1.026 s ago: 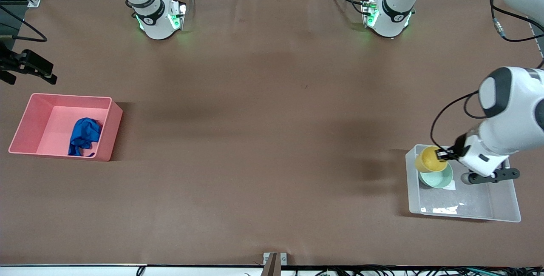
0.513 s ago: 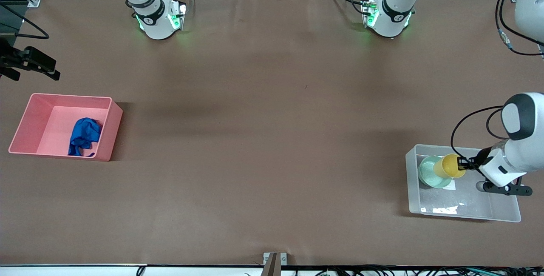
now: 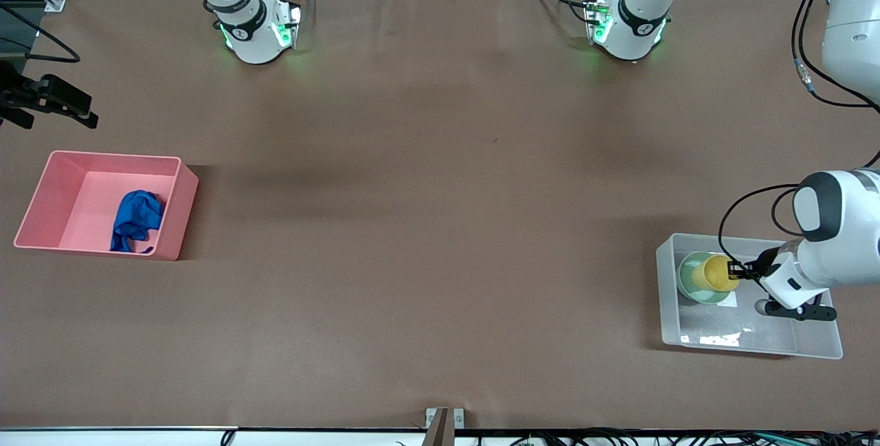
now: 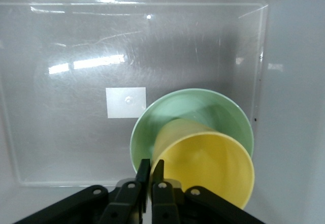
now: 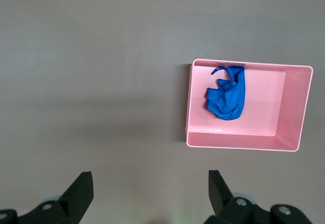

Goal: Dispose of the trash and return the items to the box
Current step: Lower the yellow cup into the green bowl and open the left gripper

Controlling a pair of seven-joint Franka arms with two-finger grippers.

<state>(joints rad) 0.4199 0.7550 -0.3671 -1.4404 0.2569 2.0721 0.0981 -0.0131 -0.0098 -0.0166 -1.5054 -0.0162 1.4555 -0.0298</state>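
Note:
My left gripper (image 3: 737, 270) is shut on the rim of the yellow cup (image 3: 715, 273), inside the clear box (image 3: 756, 348). The cup is tilted, with its base down in the mint-green bowl (image 3: 686, 282). In the left wrist view the black fingers (image 4: 144, 169) pinch the cup's wall (image 4: 208, 168) over the bowl (image 4: 203, 104), beside the white label (image 4: 125, 102) on the box floor (image 4: 66, 46). The blue trash (image 3: 136, 218) lies in the pink bin (image 3: 69, 171). My right gripper (image 5: 151, 188) is open, high above the table next to the pink bin (image 5: 294, 107) and trash (image 5: 227, 98).
The right arm's black hand (image 3: 48, 99) shows at the table's edge, farther from the front camera than the pink bin. Both arm bases (image 3: 254, 27) stand along the table's back edge. Brown table (image 3: 440, 226) lies between the two bins.
My left gripper has carried the yellow cup across over the box and lowered it into the mint bowl. The right hand has hardly moved.

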